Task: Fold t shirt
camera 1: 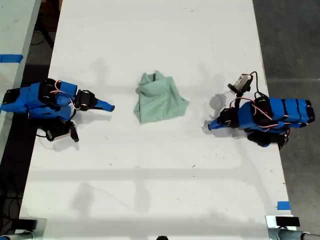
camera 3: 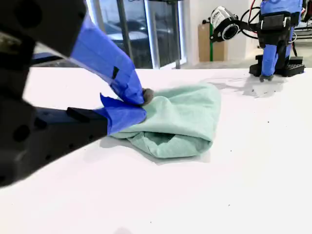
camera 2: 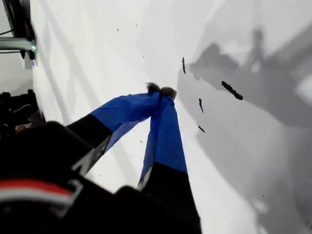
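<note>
At the middle of the white bench [camera 1: 150, 190] lies the t shirt [camera 1: 159, 100], pale mint green, bundled and wrinkled, not laid flat. One folded edge faces my second hand; in the second wrist view the cloth [camera 3: 185, 122] shows a rolled lower layer with a smoother layer over it.

My second hand [camera 1: 109, 106] sits on the exterior view's left of the t shirt, near it but apart, with bare bench between tip and cloth. Fingers clenched: in the second wrist view the two blue tips [camera 3: 142, 100] meet with nothing between them. The cloth appears behind the tips there, not in them.

My first hand [camera 1: 211, 126] sits on the exterior view's right of the t shirt, also apart from it, tip angled down at the bench. Clenched as well: in the first wrist view the blue fingers converge to a point [camera 2: 162, 90] over bare bench, holding nothing. Small dark specks mark the surface near the tip.

Across the t shirt from my second hand, the first arm [camera 3: 270, 39] stands upright with its white camera [camera 1: 243, 80] beside it.
</note>
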Controlling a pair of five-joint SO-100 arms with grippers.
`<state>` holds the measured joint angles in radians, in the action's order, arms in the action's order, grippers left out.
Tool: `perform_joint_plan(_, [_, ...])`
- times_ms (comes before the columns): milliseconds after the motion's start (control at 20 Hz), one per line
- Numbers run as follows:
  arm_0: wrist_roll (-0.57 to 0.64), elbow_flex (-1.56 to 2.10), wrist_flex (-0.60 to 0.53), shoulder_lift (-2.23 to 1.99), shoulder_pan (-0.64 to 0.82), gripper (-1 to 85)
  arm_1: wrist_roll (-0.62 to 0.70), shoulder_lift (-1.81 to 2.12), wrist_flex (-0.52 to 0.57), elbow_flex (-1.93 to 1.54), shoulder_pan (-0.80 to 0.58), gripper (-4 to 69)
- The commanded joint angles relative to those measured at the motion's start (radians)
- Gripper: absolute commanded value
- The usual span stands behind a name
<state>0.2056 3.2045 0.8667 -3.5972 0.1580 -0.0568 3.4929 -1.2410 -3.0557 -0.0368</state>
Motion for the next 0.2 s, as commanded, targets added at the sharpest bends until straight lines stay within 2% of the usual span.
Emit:
perform_joint_plan(0, [-0.031, 0.011, 0.014, -0.006, 0.005, -0.2, 0.003, 0.012, 0.008, -0.044, 0.017, -1.2])
perform_joint_plan(150, [-0.041, 0.011, 0.02, -0.006, 0.003, -0.2, 0.012, 0.012, 0.009, -0.044, 0.021, -1.2])
